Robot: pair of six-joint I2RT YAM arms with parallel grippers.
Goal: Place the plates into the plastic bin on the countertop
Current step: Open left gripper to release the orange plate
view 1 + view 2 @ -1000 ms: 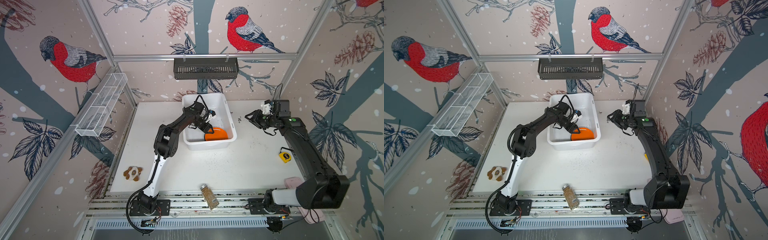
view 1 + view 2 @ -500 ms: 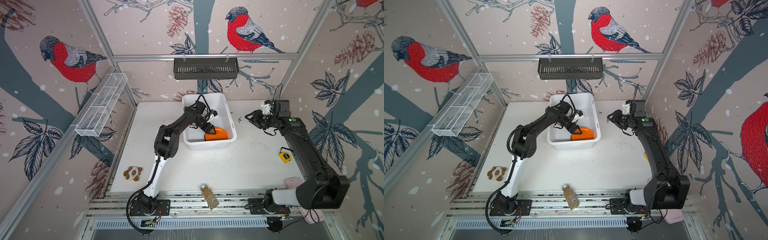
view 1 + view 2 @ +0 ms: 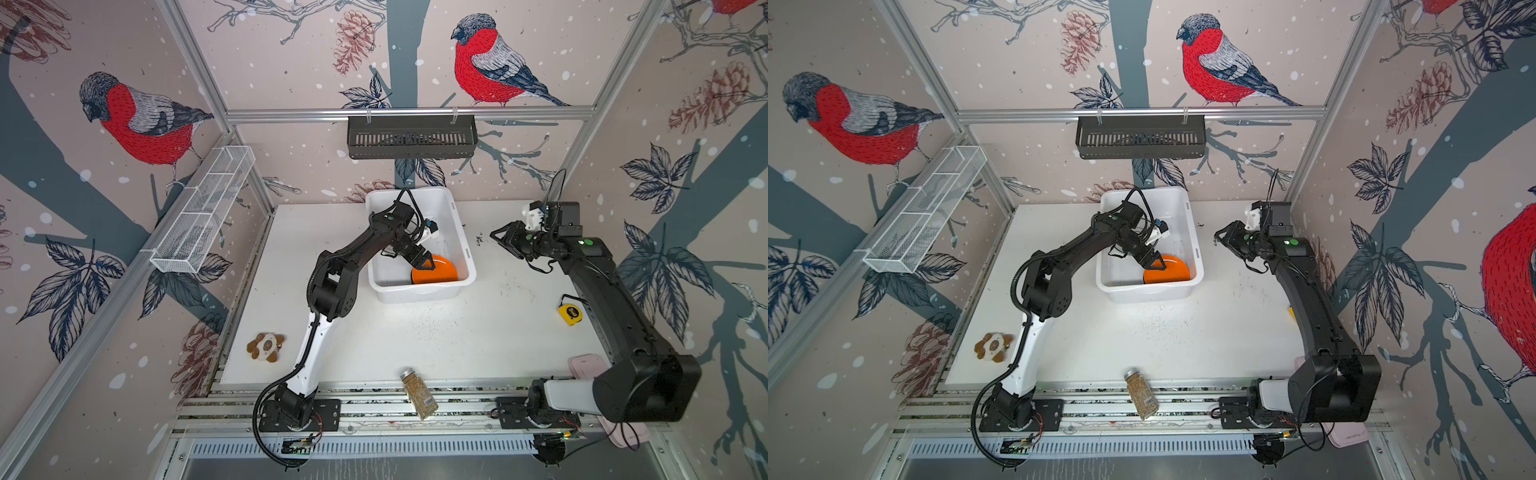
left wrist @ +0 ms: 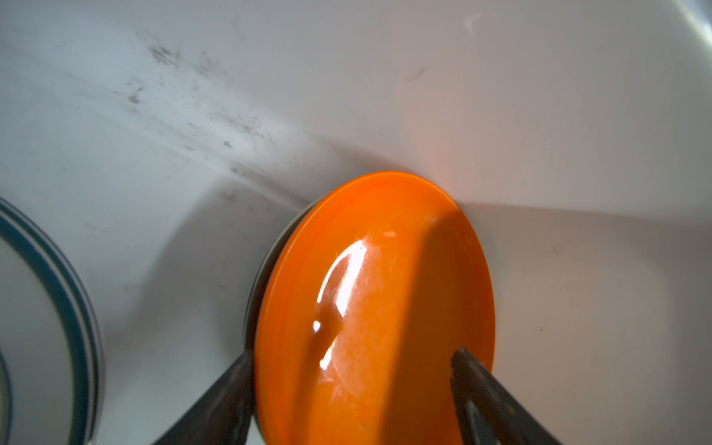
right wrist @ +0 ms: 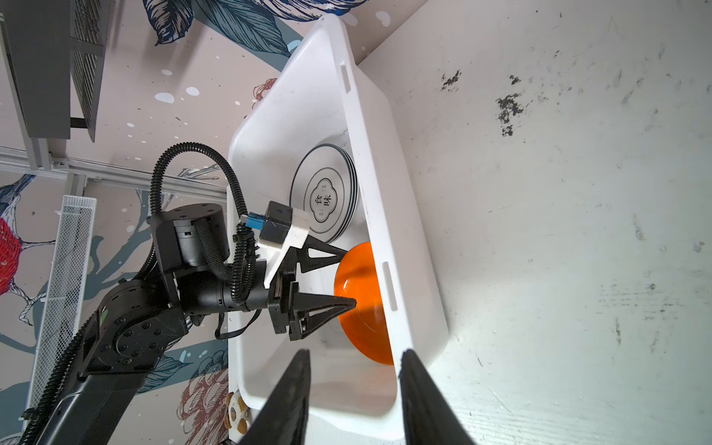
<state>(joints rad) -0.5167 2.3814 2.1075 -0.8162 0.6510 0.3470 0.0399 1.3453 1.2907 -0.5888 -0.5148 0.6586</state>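
Note:
The white plastic bin (image 3: pixel 419 295) (image 3: pixel 1150 291) stands at the back of the speckled countertop (image 3: pixel 415 340). An orange plate (image 3: pixel 436 274) (image 3: pixel 1169 274) (image 4: pixel 377 300) (image 5: pixel 364 308) leans tilted against the bin's front wall, a darker rim showing behind it. My left gripper (image 3: pixel 424 264) (image 3: pixel 1156 264) (image 4: pixel 352 354) (image 5: pixel 348 277) reaches into the bin, open, one finger on each side of the orange plate's near edge. A white plate with black rim and emblem (image 5: pixel 323 200) lies flat further back in the bin. My right gripper (image 3: pixel 498 241) (image 3: pixel 1221 237) (image 5: pixel 356 352) hovers open and empty right of the bin.
A yellow tape measure (image 3: pixel 570 312) lies at the right edge, a spice jar (image 3: pixel 419 392) at the front edge, a brown-and-white toy (image 3: pixel 266 347) front left. A black slotted basket (image 3: pixel 411 137) hangs on the back rail, a wire mesh tray (image 3: pixel 203 208) on the left wall.
My left gripper's jaws have spread wider around the orange plate, which stays leaning in the bin. The right arm has not moved.

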